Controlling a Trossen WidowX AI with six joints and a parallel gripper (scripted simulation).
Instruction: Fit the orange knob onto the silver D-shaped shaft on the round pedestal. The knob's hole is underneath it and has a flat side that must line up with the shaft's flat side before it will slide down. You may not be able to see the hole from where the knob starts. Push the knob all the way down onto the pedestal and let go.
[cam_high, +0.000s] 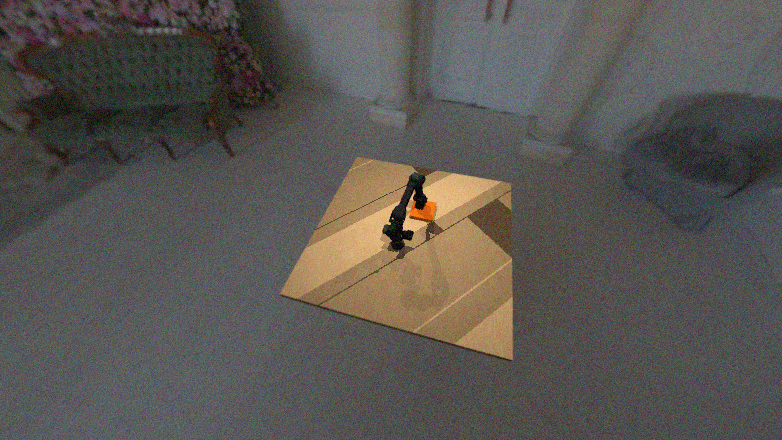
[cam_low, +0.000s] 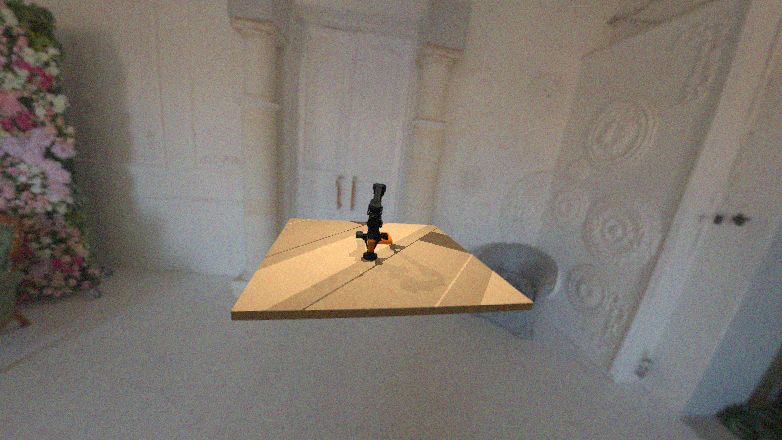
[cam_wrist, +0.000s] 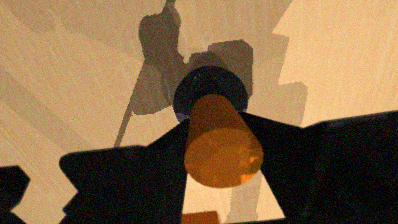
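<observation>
The orange knob (cam_wrist: 223, 157) (cam_low: 371, 246) is an upright cylinder between my gripper's black fingers. My gripper (cam_wrist: 213, 120) is shut on it, over the dark round pedestal (cam_wrist: 210, 80) (cam_low: 369, 256) (cam_high: 397, 246). In the wrist view the knob's far, lower end lies over the pedestal's disc. Whether it sits flush on the pedestal cannot be told. The silver D-shaped shaft, the hole underneath and their flat sides are hidden by the knob. In the top view the arm and gripper hide the knob.
A flat orange plate (cam_high: 423, 212) lies at the foot of the arm, behind the pedestal. Part of an orange thing (cam_wrist: 201, 218) shows at the wrist view's lower edge. The wooden table top (cam_high: 349, 284) (cam_low: 328, 290) carries stripes and arm shadows.
</observation>
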